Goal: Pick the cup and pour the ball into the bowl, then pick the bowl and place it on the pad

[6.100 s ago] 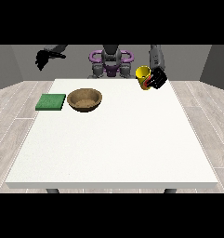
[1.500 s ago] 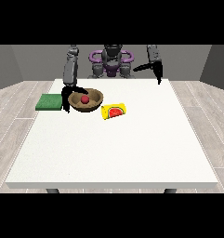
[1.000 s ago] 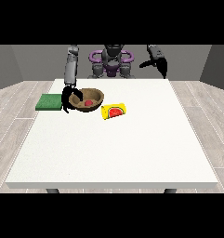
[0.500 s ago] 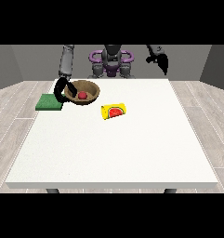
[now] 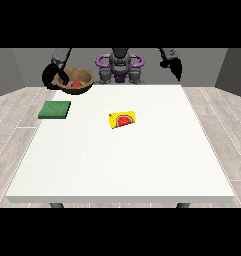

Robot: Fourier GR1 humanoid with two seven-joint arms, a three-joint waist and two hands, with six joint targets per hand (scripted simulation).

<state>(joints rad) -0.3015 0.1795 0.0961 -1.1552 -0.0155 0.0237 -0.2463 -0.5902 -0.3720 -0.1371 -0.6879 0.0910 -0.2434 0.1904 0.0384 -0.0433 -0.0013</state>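
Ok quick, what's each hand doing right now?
Hand at the view's left: fingers curled on the rim of the bowl, holding it up off the table.
Hand at the view's right: holds nothing; open or shut cannot be told.

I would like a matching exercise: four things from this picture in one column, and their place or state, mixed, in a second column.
1. cup
2. bowl
3. ball
4. pad

a. flat on the table, nothing on it
b. lifted off the table by a robot hand
c. inside the bowl
d. lying on its side

Pairs: 1-d, 2-b, 3-c, 4-a
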